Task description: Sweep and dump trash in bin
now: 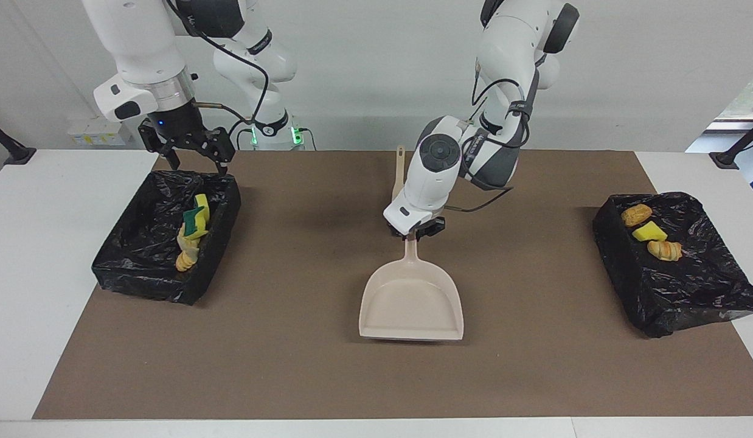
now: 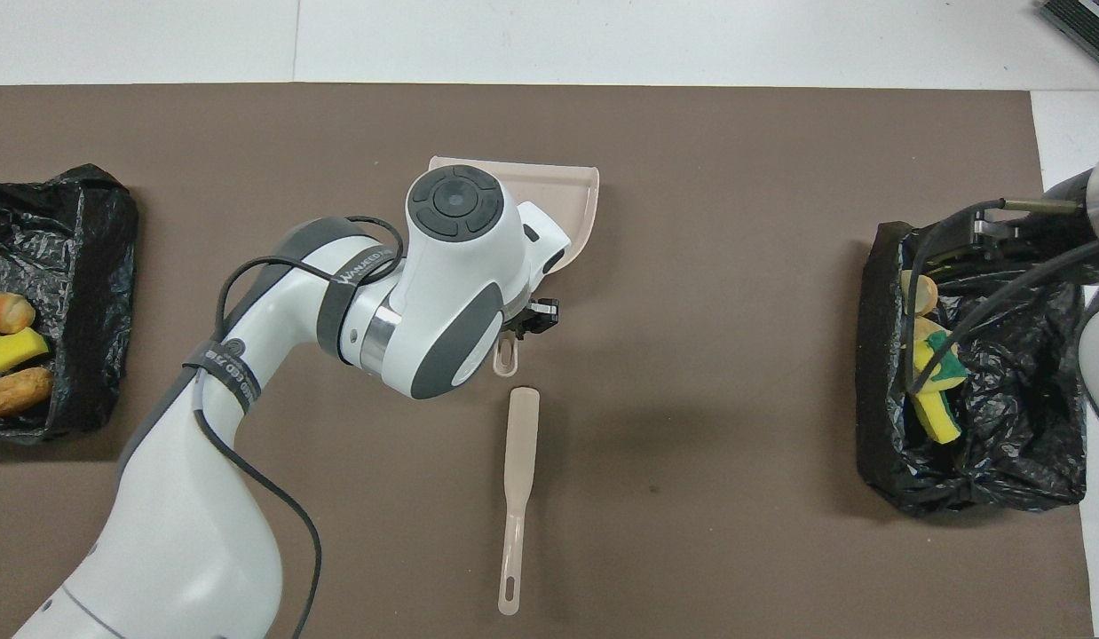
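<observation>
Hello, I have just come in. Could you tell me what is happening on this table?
The left gripper is shut on the handle of the beige plastic dustpan, which is empty, over the middle of the brown mat. The beige hand brush lies on the mat nearer to the robots. The right gripper hangs open above one black-lined bin. All seven trash pieces already sit in the two lined bins.
</observation>
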Controlling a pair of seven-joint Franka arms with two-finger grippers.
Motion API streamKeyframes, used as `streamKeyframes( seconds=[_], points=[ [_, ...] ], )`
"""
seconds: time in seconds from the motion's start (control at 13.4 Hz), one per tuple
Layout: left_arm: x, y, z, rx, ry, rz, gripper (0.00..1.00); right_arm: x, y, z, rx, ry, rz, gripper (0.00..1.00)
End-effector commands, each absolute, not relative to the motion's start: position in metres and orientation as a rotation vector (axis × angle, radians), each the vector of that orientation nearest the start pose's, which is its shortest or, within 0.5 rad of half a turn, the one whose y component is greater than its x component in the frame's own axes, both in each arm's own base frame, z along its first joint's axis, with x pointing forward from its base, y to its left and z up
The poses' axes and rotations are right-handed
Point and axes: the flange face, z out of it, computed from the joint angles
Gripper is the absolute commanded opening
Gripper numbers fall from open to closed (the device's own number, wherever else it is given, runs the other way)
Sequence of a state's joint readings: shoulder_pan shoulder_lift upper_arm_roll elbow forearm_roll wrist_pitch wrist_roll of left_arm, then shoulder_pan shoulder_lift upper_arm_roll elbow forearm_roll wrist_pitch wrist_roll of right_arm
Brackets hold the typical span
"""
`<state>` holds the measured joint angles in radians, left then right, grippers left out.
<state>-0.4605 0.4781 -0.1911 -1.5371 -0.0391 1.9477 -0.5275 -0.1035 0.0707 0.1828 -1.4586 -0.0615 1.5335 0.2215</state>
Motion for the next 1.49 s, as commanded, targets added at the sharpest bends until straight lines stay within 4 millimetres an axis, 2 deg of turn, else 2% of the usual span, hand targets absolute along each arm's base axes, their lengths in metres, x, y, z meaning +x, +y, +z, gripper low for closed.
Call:
streamKeyframes(
  seconds=[0.0,0.07,0.15,0.22,0.3,0.45,0.67,0.89,0.97,1.12,1.19,1.34,1.41],
  points=[
    [0.553,-0.414,0.382,-3.220,0.086,0.142,0.00,0.556,0.042,0.632,-3.169,0.185,0.026,1.00],
    [0.552,-0.411,0.388,-3.222,0.081,0.154,0.42,0.549,0.045,0.628,-3.156,0.173,0.042,1.00],
    [0.556,-0.401,0.393,-3.216,0.060,0.176,0.92,0.546,0.044,0.627,-3.146,0.177,0.044,1.00],
    [0.554,-0.396,0.408,-3.214,0.048,0.168,1.00,0.546,0.045,0.627,-3.146,0.177,0.042,1.00],
    [0.556,-0.388,0.420,-3.216,0.031,0.157,1.00,0.547,0.046,0.628,-3.144,0.179,0.030,1.00],
    [0.568,-0.356,0.439,-3.209,-0.028,0.158,1.00,0.538,0.052,0.622,-3.150,0.175,0.025,1.00],
    [0.598,-0.282,0.464,-3.210,-0.164,0.139,1.00,0.535,0.054,0.619,-3.148,0.165,-0.003,1.00],
    [0.622,-0.195,0.481,-3.218,-0.092,0.132,1.00,0.539,0.054,0.622,-3.142,0.179,-0.012,1.00],
    [0.623,-0.175,0.488,-3.218,-0.075,0.129,1.00,0.539,0.054,0.622,-3.142,0.179,-0.012,1.00],
    [0.624,-0.119,0.510,-3.212,0.047,0.124,1.00,0.537,0.056,0.622,-3.145,0.182,0.004,1.00],
    [0.621,-0.099,0.520,-3.202,0.094,0.123,1.00,0.536,0.057,0.622,-3.146,0.177,0.007,1.00],
    [0.614,-0.065,0.542,-3.175,0.123,0.098,1.00,0.538,0.056,0.621,-3.145,0.174,0.000,1.00],
    [0.607,-0.059,0.553,-3.155,0.210,0.102,1.00,0.538,0.056,0.621,-3.145,0.169,-0.003,1.00]
  ],
)
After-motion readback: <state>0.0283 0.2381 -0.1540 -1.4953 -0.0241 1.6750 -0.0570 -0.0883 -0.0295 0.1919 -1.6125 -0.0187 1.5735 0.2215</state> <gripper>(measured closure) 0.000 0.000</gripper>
